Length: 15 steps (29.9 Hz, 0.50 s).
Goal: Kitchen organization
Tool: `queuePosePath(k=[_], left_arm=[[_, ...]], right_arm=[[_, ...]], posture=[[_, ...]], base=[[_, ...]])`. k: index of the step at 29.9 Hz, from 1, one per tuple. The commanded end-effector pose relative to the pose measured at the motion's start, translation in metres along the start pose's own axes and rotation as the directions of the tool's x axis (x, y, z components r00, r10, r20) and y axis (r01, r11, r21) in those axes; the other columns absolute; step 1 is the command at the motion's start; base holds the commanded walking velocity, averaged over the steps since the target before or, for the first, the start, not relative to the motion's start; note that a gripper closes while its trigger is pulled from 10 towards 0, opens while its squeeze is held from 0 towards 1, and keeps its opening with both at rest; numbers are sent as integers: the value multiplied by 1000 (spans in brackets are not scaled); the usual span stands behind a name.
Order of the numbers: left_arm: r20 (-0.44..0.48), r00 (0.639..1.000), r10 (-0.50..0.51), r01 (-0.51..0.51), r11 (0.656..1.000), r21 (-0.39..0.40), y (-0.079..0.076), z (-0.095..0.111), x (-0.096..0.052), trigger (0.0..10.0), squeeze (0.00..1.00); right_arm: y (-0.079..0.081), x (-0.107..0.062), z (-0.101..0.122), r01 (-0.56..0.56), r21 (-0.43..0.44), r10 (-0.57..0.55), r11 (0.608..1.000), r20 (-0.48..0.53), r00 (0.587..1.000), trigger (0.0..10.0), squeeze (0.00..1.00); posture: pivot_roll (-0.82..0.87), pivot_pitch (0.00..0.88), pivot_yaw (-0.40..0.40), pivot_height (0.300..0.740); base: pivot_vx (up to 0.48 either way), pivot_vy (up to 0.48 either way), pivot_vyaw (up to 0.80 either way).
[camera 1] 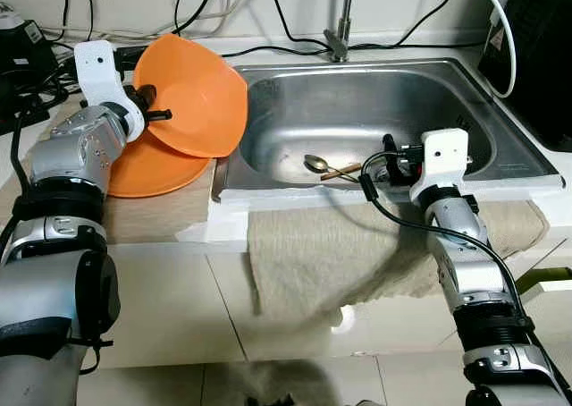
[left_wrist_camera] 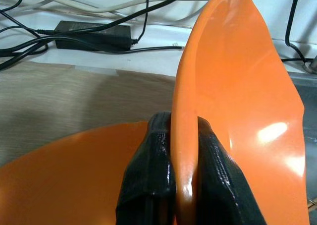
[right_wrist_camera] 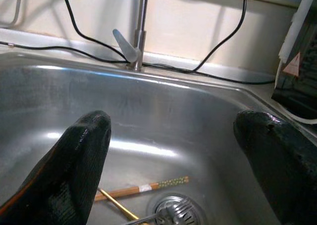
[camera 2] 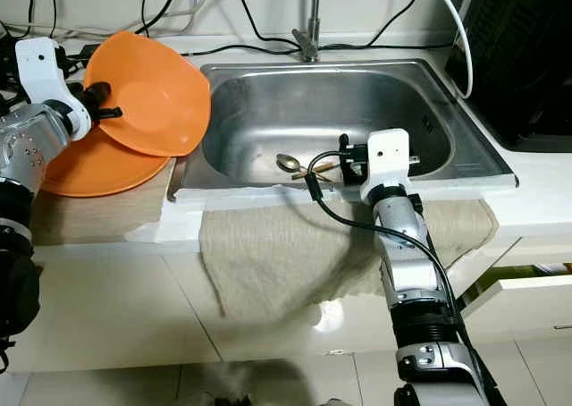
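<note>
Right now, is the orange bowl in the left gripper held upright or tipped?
Tipped. The left gripper pinches the orange bowl by its rim, hollow facing the sink, above an orange plate.

Left arm: silver, bent at the elbow and raised toward half past twelve, wrist turned inward; left gripper [camera 1: 150,103] has its two black fingers [left_wrist_camera: 148,180] pinched tight, one on each face of the rim of an orange bowl [camera 1: 201,93], holding it tilted on edge. Right arm: silver, reaching straight ahead toward twelve o'clock from low in the head view, white wrist housing level; right gripper [camera 2: 344,163] points toward twelve o'clock with fingers [right_wrist_camera: 79,160] spread wide apart, nothing between them.
</note>
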State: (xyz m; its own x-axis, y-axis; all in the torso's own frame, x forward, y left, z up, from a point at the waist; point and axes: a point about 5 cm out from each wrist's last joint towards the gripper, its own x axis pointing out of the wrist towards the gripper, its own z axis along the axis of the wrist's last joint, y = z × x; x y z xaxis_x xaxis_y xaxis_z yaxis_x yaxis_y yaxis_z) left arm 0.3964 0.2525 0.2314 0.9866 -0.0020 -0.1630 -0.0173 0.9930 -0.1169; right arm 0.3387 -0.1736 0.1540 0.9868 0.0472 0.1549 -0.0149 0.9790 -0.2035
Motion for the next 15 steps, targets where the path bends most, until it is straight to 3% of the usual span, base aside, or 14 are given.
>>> queuePosePath(k=[1,15], left_arm=[[-62,998,22,-21,1000,23,4,-13,-1,0,0],[-63,998,23,-22,999,23,4,-13,-1,0,0]], right_arm=[[-3,-1,3,-2,0,2,1000,12,1000,10000,0],[-2,0,3,-2,0,2,1000,11,1000,10000,0]], posture=[[-76,0,34,740],[-73,0,33,740]], base=[[0,0,0],[0,0,0]])
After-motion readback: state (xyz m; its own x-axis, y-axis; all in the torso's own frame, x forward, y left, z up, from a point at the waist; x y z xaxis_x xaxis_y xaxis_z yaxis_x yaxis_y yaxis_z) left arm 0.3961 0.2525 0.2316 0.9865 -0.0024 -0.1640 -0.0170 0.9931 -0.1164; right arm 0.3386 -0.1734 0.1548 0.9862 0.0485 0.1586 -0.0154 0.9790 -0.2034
